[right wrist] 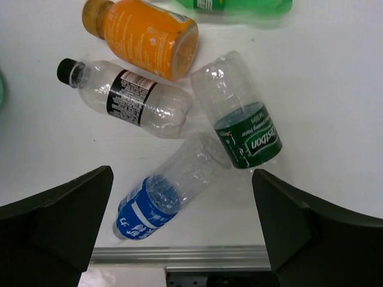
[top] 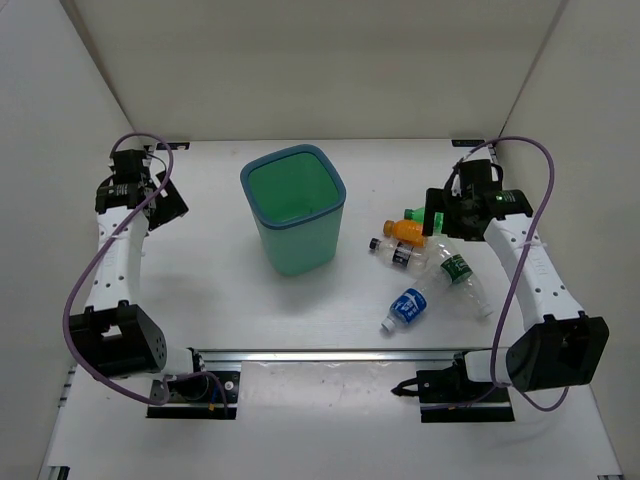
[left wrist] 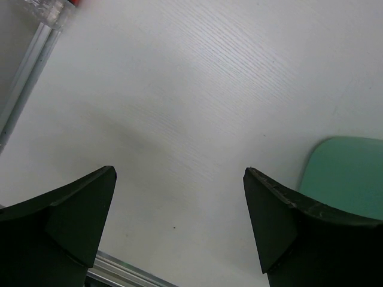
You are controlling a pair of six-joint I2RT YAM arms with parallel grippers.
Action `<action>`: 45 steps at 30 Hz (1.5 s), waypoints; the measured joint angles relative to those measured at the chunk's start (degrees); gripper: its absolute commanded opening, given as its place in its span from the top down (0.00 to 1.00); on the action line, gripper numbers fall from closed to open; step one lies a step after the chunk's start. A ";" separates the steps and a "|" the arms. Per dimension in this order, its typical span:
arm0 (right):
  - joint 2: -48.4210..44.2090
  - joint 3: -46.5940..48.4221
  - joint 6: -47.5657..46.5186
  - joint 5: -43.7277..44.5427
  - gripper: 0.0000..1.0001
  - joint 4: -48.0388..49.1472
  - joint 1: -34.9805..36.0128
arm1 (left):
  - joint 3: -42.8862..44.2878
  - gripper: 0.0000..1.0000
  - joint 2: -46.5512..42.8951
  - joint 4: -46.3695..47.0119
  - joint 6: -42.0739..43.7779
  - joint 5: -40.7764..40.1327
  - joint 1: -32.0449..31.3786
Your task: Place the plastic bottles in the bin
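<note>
Right gripper (right wrist: 179, 179) points down, gaping empty over plastic bottles (right wrist: 140, 98) (left gripper (left wrist: 179, 173) gapes empty).

Five bottles (top: 398, 254), one bin (top: 293, 210).
I count orange bottle (right wrist: 149, 39), green bottle (right wrist: 239, 5), dark-label bottle (right wrist: 128, 98), green-label bottle (right wrist: 242, 119), blue-label bottle (right wrist: 164, 194): one each.

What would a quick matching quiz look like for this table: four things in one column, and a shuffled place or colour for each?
1. bin
2. orange bottle
3. blue-label bottle
4. dark-label bottle

a. black cap
b. lies nearest the metal rail
c. stands upright, left of the bottles
d. yellow-brown cap

Pairs: 1-c, 2-d, 3-b, 4-a
</note>
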 measured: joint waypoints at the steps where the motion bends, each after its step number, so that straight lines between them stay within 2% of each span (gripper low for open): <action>1: -0.17 -0.26 -1.14 -0.33 0.01 0.66 0.33 | -0.20 0.01 0.00 0.07 0.31 -0.50 0.24; 5: -3.15 -3.45 -4.96 -1.77 0.00 4.79 1.77 | 0.07 0.01 1.70 1.25 2.19 -0.57 3.19; 8: -4.74 -4.26 -6.71 -2.16 0.01 6.12 2.71 | 2.45 0.01 7.26 3.10 4.50 -2.73 5.75; 12: -5.11 -5.62 -7.21 -3.08 0.00 9.09 2.19 | 11.28 0.01 19.56 4.17 7.67 -5.88 7.63; 16: -4.98 -7.37 -6.29 -4.98 0.01 10.34 1.60 | 16.04 0.01 28.33 6.95 10.51 -4.24 10.47; 30: -3.80 -7.80 -0.37 -6.64 0.01 12.63 0.70 | 35.95 0.01 45.92 9.57 18.93 -2.19 14.38; 38: -3.39 -7.80 2.14 -6.62 0.01 12.90 0.72 | 38.07 0.01 52.85 8.17 19.89 -2.38 14.78; 45: -2.27 -7.80 3.93 -6.62 0.01 12.94 0.70 | 37.53 0.01 54.03 8.59 19.67 -7.34 14.84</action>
